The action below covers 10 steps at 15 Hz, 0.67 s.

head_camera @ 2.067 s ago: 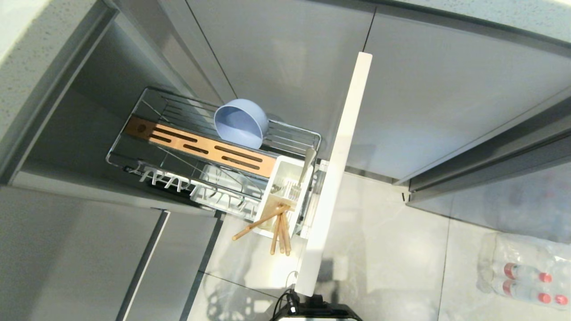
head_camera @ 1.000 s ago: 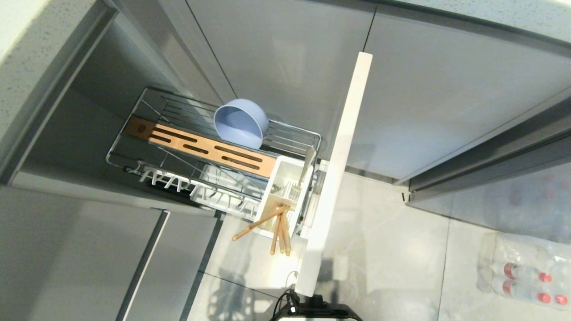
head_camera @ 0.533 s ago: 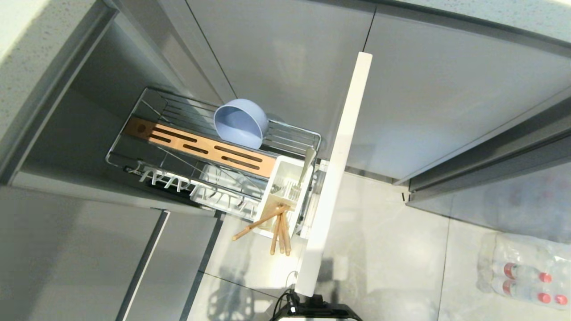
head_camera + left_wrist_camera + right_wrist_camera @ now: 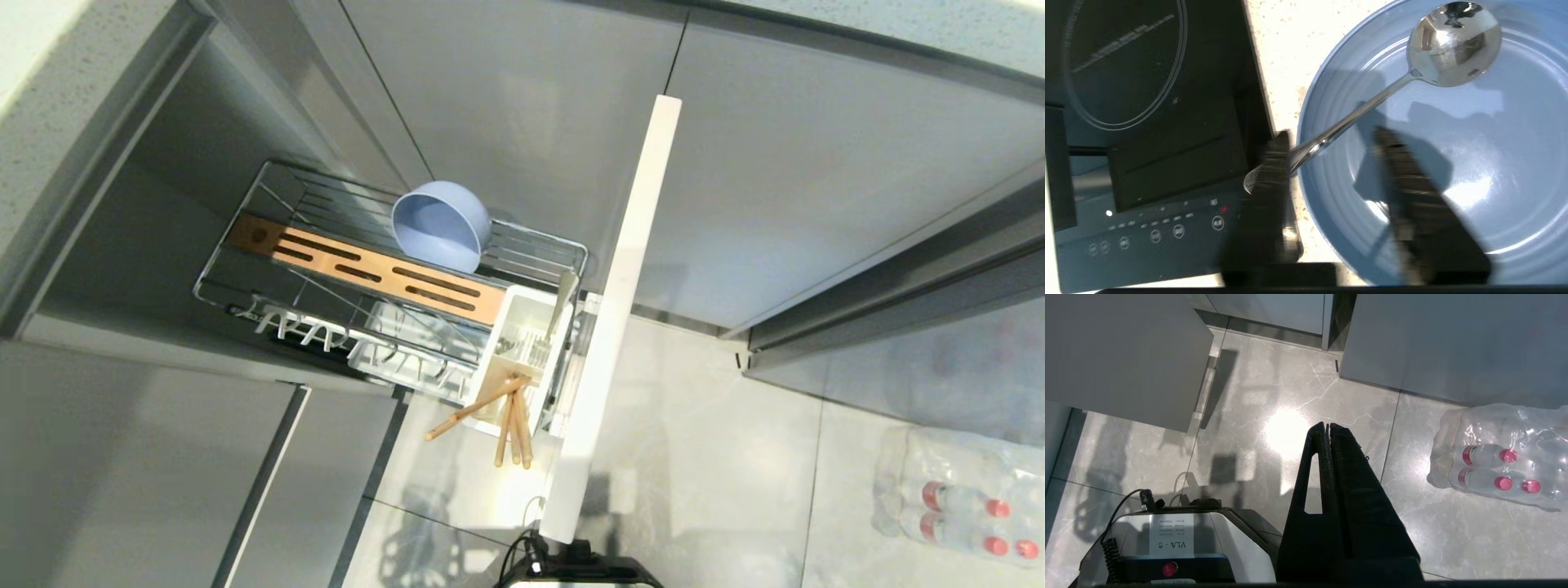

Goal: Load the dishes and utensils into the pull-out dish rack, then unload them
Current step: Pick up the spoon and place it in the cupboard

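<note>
**Left hand spread above spoon on plate**

The left hand (image 4: 1331, 179) hovers with fingers apart astride the spoon (image 4: 1396, 77), which lies in the light-blue plate (image 4: 1474, 171) on the desk (image 4: 1278, 49). The right hand (image 4: 1327, 433), pressed together, hangs over the floor (image 4: 1453, 522).

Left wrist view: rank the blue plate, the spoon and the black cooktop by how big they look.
1-2. Blue plate and black cooktop: alike in spread, both cut off by the picture's edge, so no ranking.
3. Spoon, clearly smallest: its bowl lies in the plate, its handle crosses the rim.
</note>
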### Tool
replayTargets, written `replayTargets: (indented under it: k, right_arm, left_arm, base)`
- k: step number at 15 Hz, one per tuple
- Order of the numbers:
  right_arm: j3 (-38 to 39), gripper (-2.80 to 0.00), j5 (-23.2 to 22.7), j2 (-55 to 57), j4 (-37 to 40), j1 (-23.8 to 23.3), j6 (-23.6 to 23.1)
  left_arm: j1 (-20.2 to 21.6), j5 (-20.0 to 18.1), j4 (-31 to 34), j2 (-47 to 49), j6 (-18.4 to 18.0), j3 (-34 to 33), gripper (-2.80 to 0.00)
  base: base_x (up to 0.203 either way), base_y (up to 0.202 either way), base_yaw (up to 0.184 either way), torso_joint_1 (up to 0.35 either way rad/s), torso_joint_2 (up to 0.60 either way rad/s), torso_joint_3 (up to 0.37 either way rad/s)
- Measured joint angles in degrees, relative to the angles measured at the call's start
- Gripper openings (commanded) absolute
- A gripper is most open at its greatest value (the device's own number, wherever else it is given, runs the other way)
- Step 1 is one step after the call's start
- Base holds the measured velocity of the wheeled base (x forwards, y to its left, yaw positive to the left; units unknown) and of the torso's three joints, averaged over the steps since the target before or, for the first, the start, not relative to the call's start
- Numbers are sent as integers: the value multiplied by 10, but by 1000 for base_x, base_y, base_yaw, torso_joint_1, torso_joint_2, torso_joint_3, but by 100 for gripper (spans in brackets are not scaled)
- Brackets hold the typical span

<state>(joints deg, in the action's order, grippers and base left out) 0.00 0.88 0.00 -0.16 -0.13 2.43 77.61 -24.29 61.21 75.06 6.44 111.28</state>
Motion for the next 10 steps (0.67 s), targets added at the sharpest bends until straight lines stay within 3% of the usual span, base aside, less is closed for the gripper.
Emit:
replayTargets:
  k: [5, 10]
  right_arm:
    - [0, -280, 0, 0, 0, 0, 0]
    - [0, -280, 0, 0, 0, 0, 0]
  left_arm:
    - [0, -76, 7, 20, 0, -1, 0]
    - [0, -84, 17, 39, -10, -4, 0]
  base:
    - [0, 0, 0, 0, 0, 0]
    - [0, 0, 0, 0, 0, 0]
